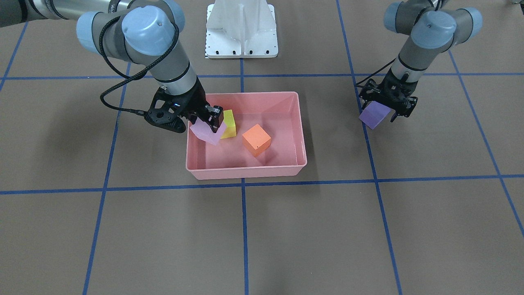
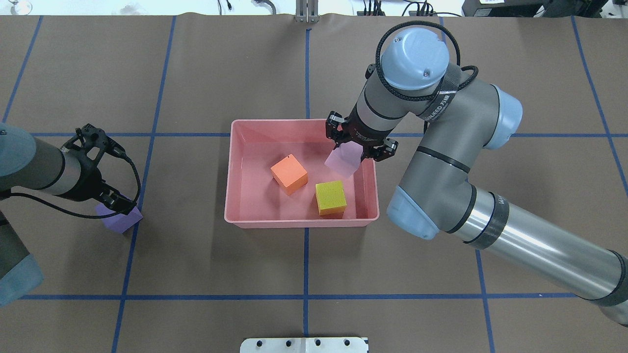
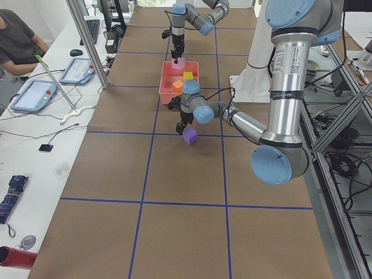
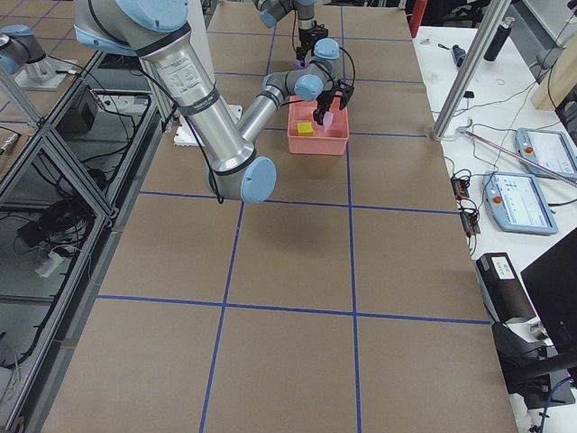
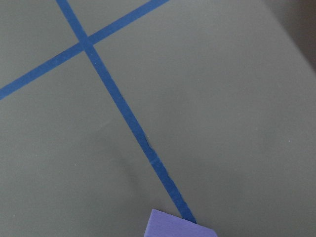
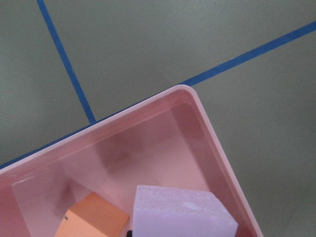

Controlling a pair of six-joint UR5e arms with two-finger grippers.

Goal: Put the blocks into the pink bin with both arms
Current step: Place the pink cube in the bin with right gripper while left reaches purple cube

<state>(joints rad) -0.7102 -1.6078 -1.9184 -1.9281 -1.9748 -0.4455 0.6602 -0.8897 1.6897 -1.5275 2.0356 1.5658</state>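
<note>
The pink bin sits mid-table and holds the orange cube and the yellow cube. My right gripper is shut on the light pink cube and holds it tilted over the bin's right side, above the floor, close to the yellow cube. The cube also shows in the right wrist view. My left gripper is open above the purple cube, which lies on the table, well to the bin's left. The purple cube's edge shows in the left wrist view.
The white metal base stands behind the bin on the robot's side. Blue tape lines form a grid on the brown table cover. An operator sits at a side desk with tablets, off the table.
</note>
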